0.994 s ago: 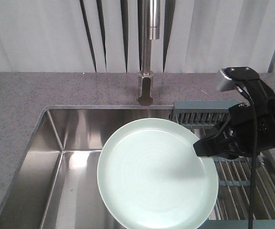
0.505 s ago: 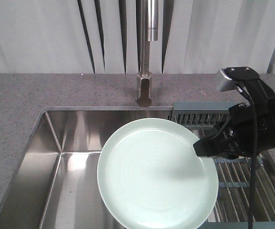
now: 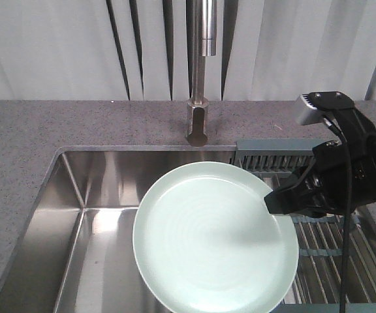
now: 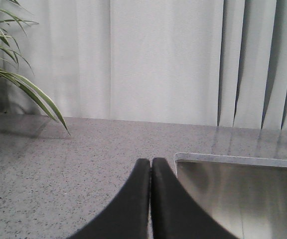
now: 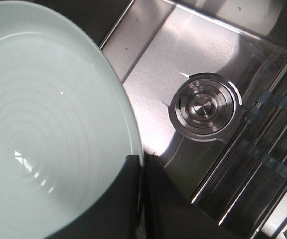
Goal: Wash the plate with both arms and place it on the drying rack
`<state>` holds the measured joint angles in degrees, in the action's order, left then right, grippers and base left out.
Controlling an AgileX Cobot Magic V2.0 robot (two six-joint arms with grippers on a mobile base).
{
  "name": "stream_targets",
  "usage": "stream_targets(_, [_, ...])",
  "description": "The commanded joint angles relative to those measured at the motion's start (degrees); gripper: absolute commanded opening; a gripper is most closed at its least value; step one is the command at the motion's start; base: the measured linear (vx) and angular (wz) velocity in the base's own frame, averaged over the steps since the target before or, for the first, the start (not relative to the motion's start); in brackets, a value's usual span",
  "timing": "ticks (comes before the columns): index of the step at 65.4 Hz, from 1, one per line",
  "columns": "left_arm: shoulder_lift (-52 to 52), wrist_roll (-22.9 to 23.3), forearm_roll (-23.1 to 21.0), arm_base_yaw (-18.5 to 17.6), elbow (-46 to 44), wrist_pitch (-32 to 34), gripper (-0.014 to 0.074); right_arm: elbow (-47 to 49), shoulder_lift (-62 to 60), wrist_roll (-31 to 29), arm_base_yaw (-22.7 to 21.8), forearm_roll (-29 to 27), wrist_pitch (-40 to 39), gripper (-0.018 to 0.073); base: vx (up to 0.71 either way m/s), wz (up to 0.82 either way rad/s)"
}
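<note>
The pale mint-green plate hangs tilted over the steel sink, below the tap. My right gripper is shut on the plate's right rim; in the right wrist view the plate fills the left side and my right gripper pinches its edge. The drying rack of thin rods in a grey-blue frame lies at the sink's right side, under my right arm. My left gripper is shut and empty, over the grey countertop by the sink's left corner. It does not show in the front view.
The tap stands behind the sink, its spout above the plate's far edge. The sink basin lies left of the plate. The drain shows beside the rack rods. A plant stands at the far left of the countertop.
The view shifted slightly between one second ago and half a second ago. The plate and my right gripper have kept their place.
</note>
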<state>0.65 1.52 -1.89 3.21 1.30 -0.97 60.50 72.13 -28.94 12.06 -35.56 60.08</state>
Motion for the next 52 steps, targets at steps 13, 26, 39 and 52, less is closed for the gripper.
stream_targets(13, [0.9, 0.5, -0.1, -0.2, -1.2, 4.5, -0.0006, 1.4, -1.5, -0.2, -0.2, -2.6, -1.2, -0.0001, 0.0, 0.0])
stream_targets(26, [0.9, 0.5, -0.1, -0.2, -1.2, 4.5, -0.0006, 1.4, -1.5, -0.2, -0.2, -2.6, -1.2, -0.0001, 0.0, 0.0])
stream_targets(39, [0.6, 2.8, -1.1, -0.2, -3.7, 4.1, -0.0006, 1.4, -1.5, -0.2, -0.2, -2.6, -1.2, -0.0001, 0.0, 0.0])
stream_targets(52, [-4.3, 3.0, -1.0, -0.2, -13.6, -1.1, -0.0006, 1.4, -1.5, -0.2, -0.2, -2.6, -1.2, -0.0001, 0.0, 0.0])
